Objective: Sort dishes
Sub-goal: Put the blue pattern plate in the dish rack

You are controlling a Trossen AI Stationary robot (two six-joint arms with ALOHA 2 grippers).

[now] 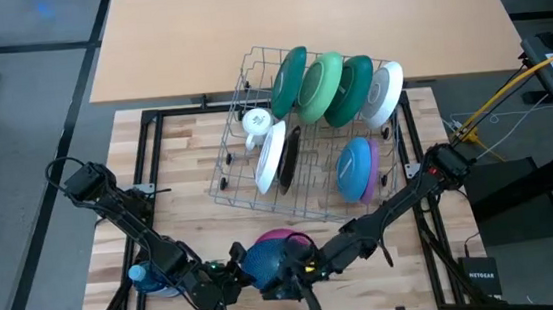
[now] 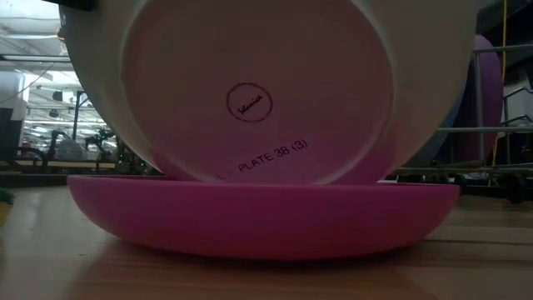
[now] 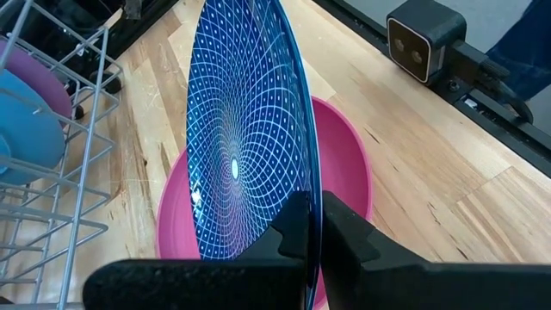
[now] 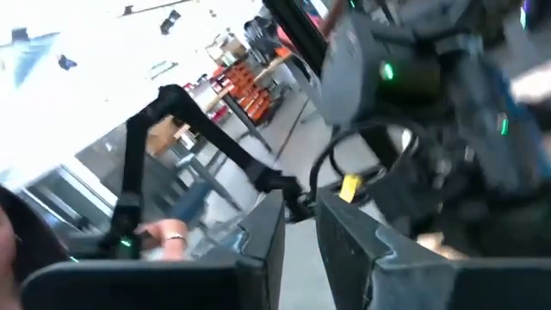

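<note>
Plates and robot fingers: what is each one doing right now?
Blue web-patterned round plate, upright on edge over the pink plate.
Pink round plate, flat on the wooden table.
Left gripper, fingers shut on the blue plate's rim.
Right gripper, beside the blue plate.
Wire dish rack, holding other plates on edge.

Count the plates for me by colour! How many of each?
Dark green plates: 2
Light green plate: 1
White plates: 2
Dark plate: 1
Plain blue plate: 1
Purple plate: 1
Pink plate: 1
Blue patterned plate: 1
Total: 10 plates
</note>
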